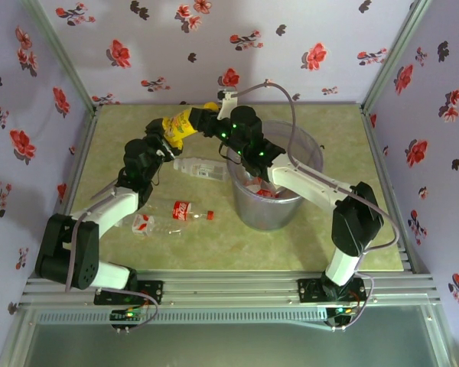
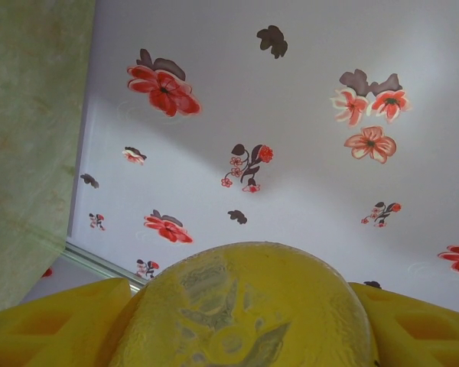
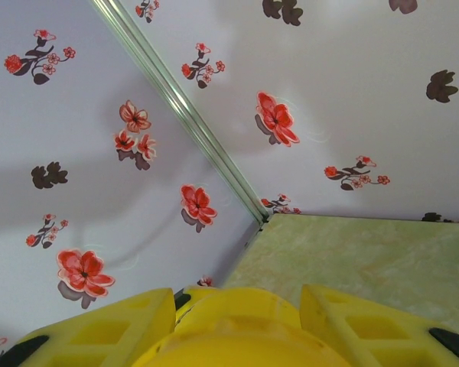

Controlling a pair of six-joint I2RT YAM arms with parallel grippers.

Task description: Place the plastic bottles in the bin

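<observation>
Our left pincer (image 1: pixel 167 134) is opening around the yellow bottle (image 1: pixel 180 124). Our right pincer (image 1: pixel 204 119) grips its other end. The bin (image 1: pixel 269 215) stands just right of them, under the right arm (image 1: pixel 306 180). A clear bottle (image 1: pixel 203 169) lies on the desk (image 1: pixel 329 245) nearer us, against the bin.

The yellow bottle (image 2: pixel 245 313) is thin plastic, and its base is glossy with a pebbled, star-ridged moulding. The jaws of the left gripper (image 2: pixel 237 289) and the right gripper (image 3: pixel 237 297) are matt yellow plastic with moulded hollows. The bin (image 1: pixel 287 215) is smooth, translucent grey plastic with a faint sheen. The clear bottle (image 1: pixel 203 169) and the red-labelled bottle (image 1: pixel 174 215) are crumpled, shiny plastic. The tabletop (image 1: pixel 329 241) has a matt, marbled green finish. The front rails (image 1: pixel 237 284) are ribbed bare metal with a satin finish. The flower-printed walls (image 1: pixel 329 30) look matt, and whether they are cloth or paper is unclear.
</observation>
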